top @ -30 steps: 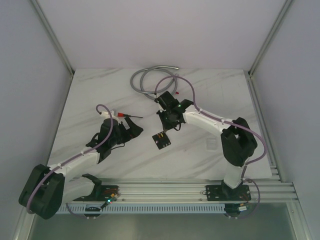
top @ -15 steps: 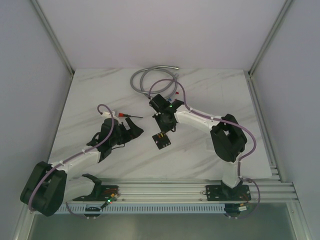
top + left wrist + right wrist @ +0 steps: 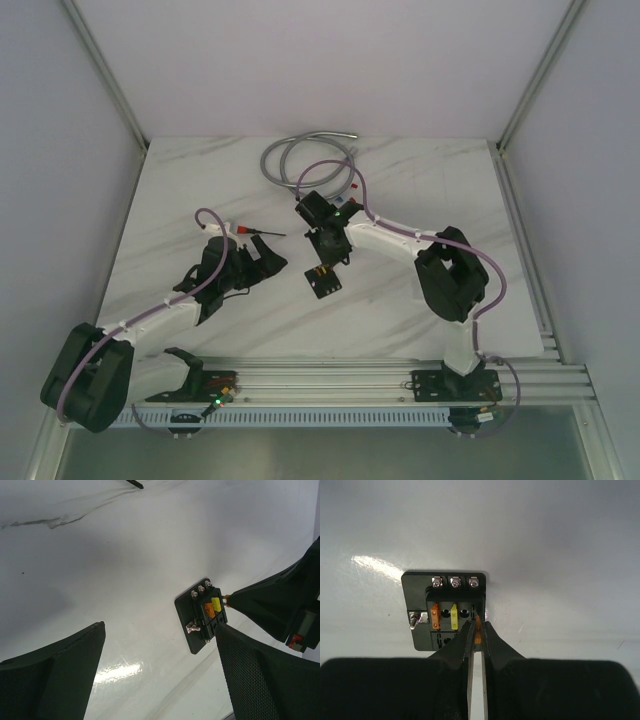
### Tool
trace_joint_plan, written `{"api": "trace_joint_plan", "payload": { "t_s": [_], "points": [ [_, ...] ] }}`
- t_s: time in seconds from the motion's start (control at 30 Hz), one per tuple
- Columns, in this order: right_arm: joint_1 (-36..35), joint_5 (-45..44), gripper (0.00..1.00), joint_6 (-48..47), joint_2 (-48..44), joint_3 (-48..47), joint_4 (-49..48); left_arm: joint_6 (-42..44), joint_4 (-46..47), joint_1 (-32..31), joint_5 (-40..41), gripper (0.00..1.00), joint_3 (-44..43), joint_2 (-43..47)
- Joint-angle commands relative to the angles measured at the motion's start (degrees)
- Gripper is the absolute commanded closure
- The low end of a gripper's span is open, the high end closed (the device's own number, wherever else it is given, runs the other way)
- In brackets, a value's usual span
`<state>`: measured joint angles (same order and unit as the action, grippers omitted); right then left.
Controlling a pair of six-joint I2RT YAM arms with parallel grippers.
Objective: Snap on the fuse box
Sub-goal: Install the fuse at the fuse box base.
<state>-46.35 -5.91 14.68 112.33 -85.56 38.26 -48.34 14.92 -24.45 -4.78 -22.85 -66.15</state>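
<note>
The fuse box [image 3: 322, 281] is a small black square block lying flat on the white table, with an orange fuse [image 3: 435, 616] and a yellow fuse [image 3: 454, 617] seated in its slots. My right gripper [image 3: 478, 626] is shut on another small orange fuse [image 3: 478, 631], held over the rightmost slot of the fuse box [image 3: 417, 587]. In the top view the right gripper [image 3: 328, 256] sits just behind the box. My left gripper [image 3: 160, 630] stands open and holds nothing, with the fuse box [image 3: 200, 615] just beyond its right finger. The left gripper [image 3: 268, 262] lies left of the box.
A coiled grey cable [image 3: 305, 160] lies at the back of the table. A thin tool with a red handle [image 3: 250, 231] rests behind the left gripper. Metal frame rails run along the table's sides and near edge.
The right arm has lowered its gripper with the orange fuse a little closer to the fuse box. The left arm and the box have not moved.
</note>
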Motion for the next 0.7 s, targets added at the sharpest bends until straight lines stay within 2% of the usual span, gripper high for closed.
{"api": "trace_joint_plan", "payload": {
  "t_s": [0.0, 0.67],
  "points": [
    [-0.49, -1.32, 1.0, -0.4, 1.31, -1.87, 0.11, 0.68, -0.54, 0.32, -1.01, 0.0, -1.26, 0.12],
    [-0.59, -1.16, 1.0, -0.48, 0.42, -1.78, -1.06, 0.65, -0.46, 0.39, -1.46, 0.0, -1.17, 0.32]
  ]
}}
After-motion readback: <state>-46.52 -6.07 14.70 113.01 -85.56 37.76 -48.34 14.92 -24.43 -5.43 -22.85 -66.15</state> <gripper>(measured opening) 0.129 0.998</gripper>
